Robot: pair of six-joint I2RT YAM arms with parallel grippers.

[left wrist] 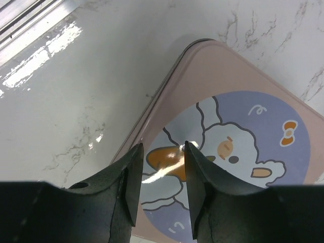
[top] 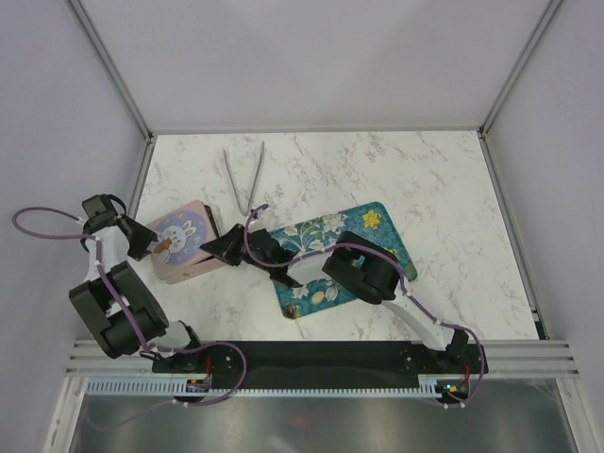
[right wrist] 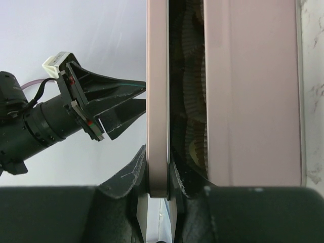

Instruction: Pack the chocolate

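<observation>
Left gripper (left wrist: 162,148): fingers narrow, empty, tips at bunny lid (left wrist: 238,126), near left edge of table (top: 425,179). Right gripper (right wrist: 158,169) pinches lid rim, with lid ajar over pink tin (right wrist: 253,101). Chocolate (top: 321,298) lies at near edge of teal tray (top: 394,238). Risk: uneven press skews lid so it jams, or rim slips from pinch.

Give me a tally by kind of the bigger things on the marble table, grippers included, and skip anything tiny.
Pink bunny-lid tin: 1
Teal flowered tray: 1
Metal tongs: 1
Grippers: 2, the left gripper and the right gripper
Total: 5
</observation>
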